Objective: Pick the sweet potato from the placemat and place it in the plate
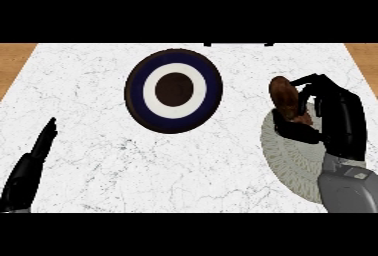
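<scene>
Tabletop [96, 165] of white veined marble fills the head view, with a strip of wood showing past it at either side. On it are one plate, one placemat and one sweet potato, and two robot hands come in from the lower edge.

The plate [140, 107] lies at the middle far part of the surface, round, with a dark blue rim, a white ring and a dark brown centre. It carries nothing.

The placemat [291, 157] is a pale, rough-textured round mat at the right, well apart from the plate and partly covered by the right forearm.

The sweet potato [282, 93] is a reddish-brown lump at the far edge of the placemat, to the right of the plate. The right robot hand [341, 117] is curled round it, fingers hooked over its top and thumb wrapped under its near end. Whether it touches the mat or is raised clear cannot be told.

The left robot hand [46, 136] shows at the lower left, edge-on, fingers straight and pressed together, pointing away along the tabletop, holding nothing and well apart from the plate.
</scene>
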Controlling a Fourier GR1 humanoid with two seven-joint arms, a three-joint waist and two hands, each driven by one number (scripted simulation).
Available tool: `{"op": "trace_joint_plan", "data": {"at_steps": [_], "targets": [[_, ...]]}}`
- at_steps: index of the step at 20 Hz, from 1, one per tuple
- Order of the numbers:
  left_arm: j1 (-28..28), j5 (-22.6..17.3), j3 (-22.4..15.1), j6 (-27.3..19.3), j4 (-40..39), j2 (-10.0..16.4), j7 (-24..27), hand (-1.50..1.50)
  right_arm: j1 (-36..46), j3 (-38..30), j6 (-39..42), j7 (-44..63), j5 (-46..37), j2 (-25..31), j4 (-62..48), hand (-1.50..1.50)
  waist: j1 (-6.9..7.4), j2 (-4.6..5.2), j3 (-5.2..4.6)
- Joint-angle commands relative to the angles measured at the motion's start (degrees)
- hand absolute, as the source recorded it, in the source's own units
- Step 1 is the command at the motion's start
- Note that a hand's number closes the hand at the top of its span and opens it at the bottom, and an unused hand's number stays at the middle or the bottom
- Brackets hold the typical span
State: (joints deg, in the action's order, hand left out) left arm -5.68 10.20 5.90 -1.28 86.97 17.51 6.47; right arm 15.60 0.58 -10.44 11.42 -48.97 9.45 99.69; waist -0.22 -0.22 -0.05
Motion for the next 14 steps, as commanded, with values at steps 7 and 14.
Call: {"op": "trace_joint_plan", "data": {"at_steps": [7, 14], "targets": [[1.5, -1.3, 2.1, 3.2, -1.6, 1.2, 0.8, 0.0, 20.9, 7.0, 1.6, 13.5, -4.3, -9.2, -8.7, 1.5, 1.3, 0.3, 0.01], [1.5, 1.9, -0.3, 0.6, -0.2, -2.2, 1.4, 0.0, 29.4, 9.8, -5.4, 14.4, 1.5, -9.4, -27.7, 1.5, 1.52, 0.45, 0.05]]}}
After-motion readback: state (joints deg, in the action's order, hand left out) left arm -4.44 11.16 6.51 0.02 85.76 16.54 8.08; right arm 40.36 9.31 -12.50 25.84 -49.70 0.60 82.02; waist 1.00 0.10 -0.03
